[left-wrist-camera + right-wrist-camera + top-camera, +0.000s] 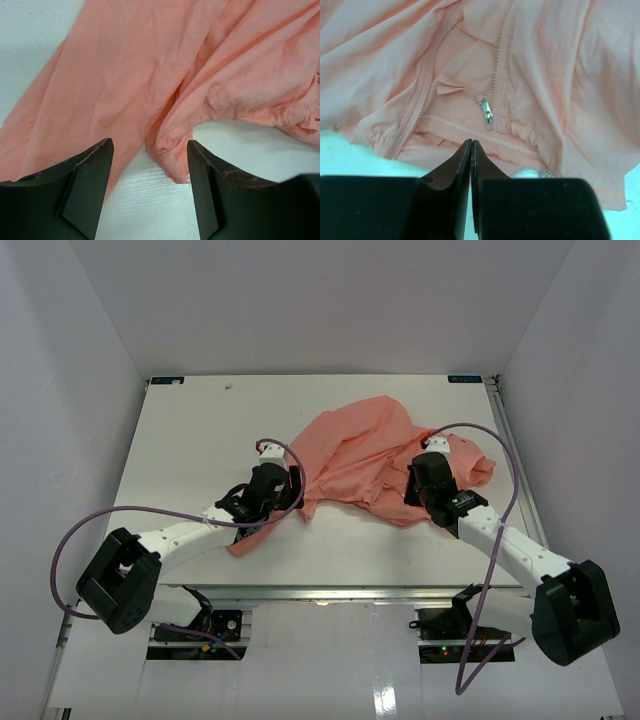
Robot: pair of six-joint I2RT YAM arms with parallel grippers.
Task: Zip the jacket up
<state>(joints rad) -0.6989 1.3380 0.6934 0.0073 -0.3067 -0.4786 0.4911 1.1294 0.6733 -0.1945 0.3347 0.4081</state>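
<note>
Looking from above, we find the jacket [365, 455] crumpled on the tabletop [200, 430], its front lost under folds and both arms. Only the right wrist view reveals the zipper pull [487, 110], low on one tooth row, just beyond the right pincer [471, 144], whose fingers press together with no cloth visible between them. The left pincer [150, 145] stands open over a gathered edge [169, 146].

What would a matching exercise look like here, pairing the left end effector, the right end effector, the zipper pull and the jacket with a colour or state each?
Column one:
1. left end effector
2. right end effector
3. zipper pull
4. jacket

Column two:
A. salmon-pink
B. shut
C. silvery metal
D. open

Pairs: 1-D, 2-B, 3-C, 4-A.
</note>
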